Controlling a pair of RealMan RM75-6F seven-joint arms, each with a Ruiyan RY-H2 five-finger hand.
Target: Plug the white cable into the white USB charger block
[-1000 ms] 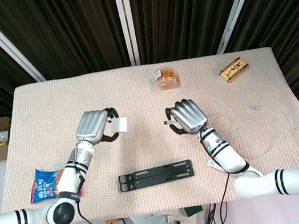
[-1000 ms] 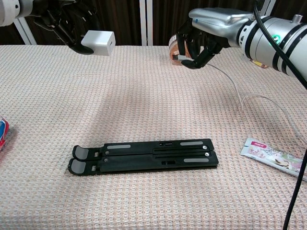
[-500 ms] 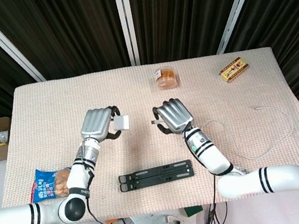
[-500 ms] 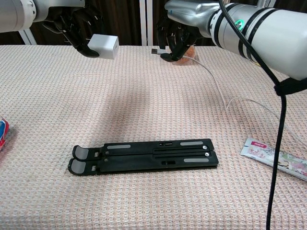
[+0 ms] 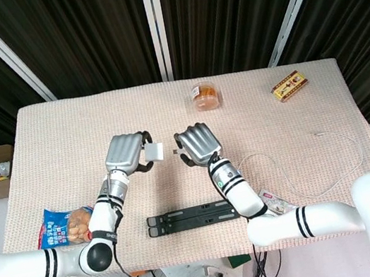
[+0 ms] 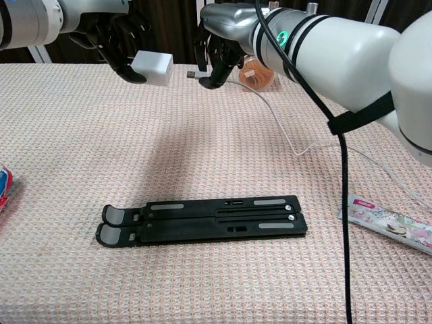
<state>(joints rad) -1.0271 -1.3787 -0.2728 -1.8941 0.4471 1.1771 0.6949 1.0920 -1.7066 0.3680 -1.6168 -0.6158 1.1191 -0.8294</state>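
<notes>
My left hand (image 5: 125,153) (image 6: 115,42) holds the white USB charger block (image 5: 153,151) (image 6: 152,68) raised above the table. Just to its right, my right hand (image 5: 196,144) (image 6: 217,46) pinches the plug end of the white cable (image 6: 192,73), with the plug pointing at the block and a small gap between them. The white cable (image 5: 300,183) (image 6: 278,125) trails from that hand across the mat toward the table's right edge.
A black folded stand (image 5: 193,216) (image 6: 202,219) lies near the front edge. An orange-lidded jar (image 5: 205,95) (image 6: 258,73) and a small yellow-red box (image 5: 288,86) sit at the back. A snack packet (image 5: 60,228) lies front left, a small sachet (image 6: 387,223) front right.
My right hand has carried the cable plug leftward until it is close to the block. My left hand has shifted slightly rightward with the block.
</notes>
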